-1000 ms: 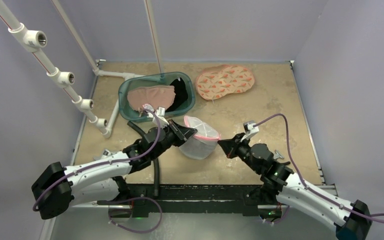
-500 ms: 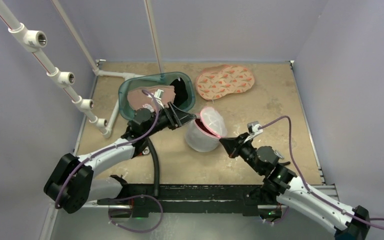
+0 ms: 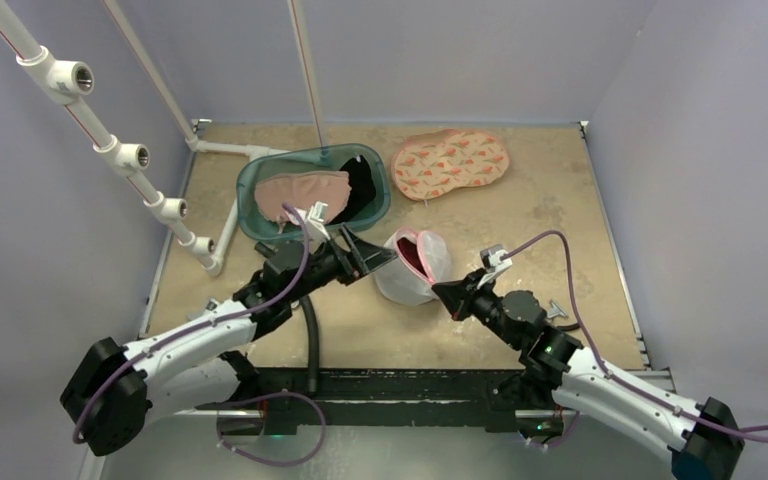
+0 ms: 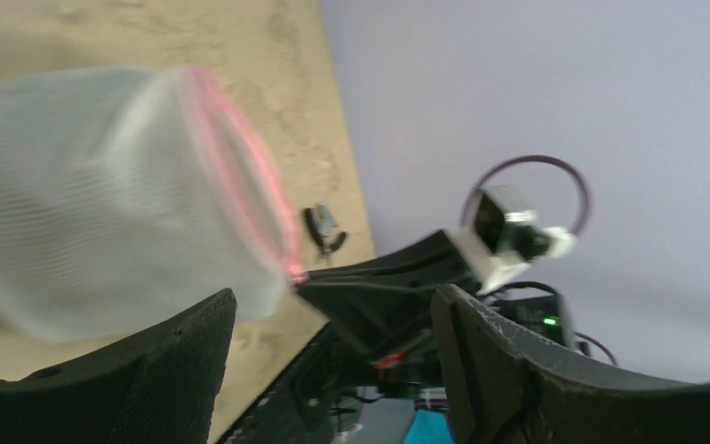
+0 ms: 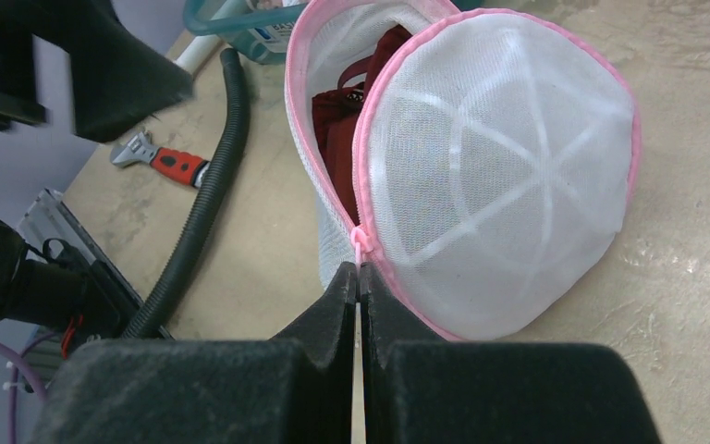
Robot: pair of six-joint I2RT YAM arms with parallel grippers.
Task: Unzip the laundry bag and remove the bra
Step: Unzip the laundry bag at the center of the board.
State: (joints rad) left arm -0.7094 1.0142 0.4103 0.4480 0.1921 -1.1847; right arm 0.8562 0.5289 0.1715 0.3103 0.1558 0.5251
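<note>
**Figure.** Bench scene, described outward from the right fingers.

The right fingers (image 5: pixel 347 296) (image 3: pixel 442 291) are being pressed together, clenched on the pink zip trim (image 5: pixel 362 242) at the near seam of the laundry bag (image 5: pixel 499 185) (image 3: pixel 396 284). The bag is being shown directly beyond these fingertips, resting on the bench (image 3: pixel 530 225). Its zip is largely undone, and its round mesh flap is being displayed to the right of the fingertips.

The bra (image 5: pixel 337 120) (image 3: pixel 416 258), dark red, is being shown inside the bag. It is being exposed through the gap just beyond and slightly left of the fingertips.

Left of the right fingers, a black ribbed hose (image 5: pixel 199 222) (image 3: pixel 310 330) is lying along the bench. A wrench with a red handle (image 5: pixel 171 165) is being shown just beyond it.

On the far side of the bag from the right fingers, the left fingers (image 4: pixel 495 365) (image 3: pixel 360 250) are being held spread apart and released, grasping nothing. In the left wrist view the bag (image 4: pixel 83 203) is being seen beyond and to the left of them, blurred. Whether a fingertip is touching the mesh cannot be told.

Farther beyond the left fingers, a teal basin (image 3: pixel 252 212) is being shown holding a tan garment (image 3: pixel 300 190) and a black one (image 3: pixel 362 185). A patterned pad (image 3: pixel 450 162) is lying farthest away, beyond the bag.
</note>
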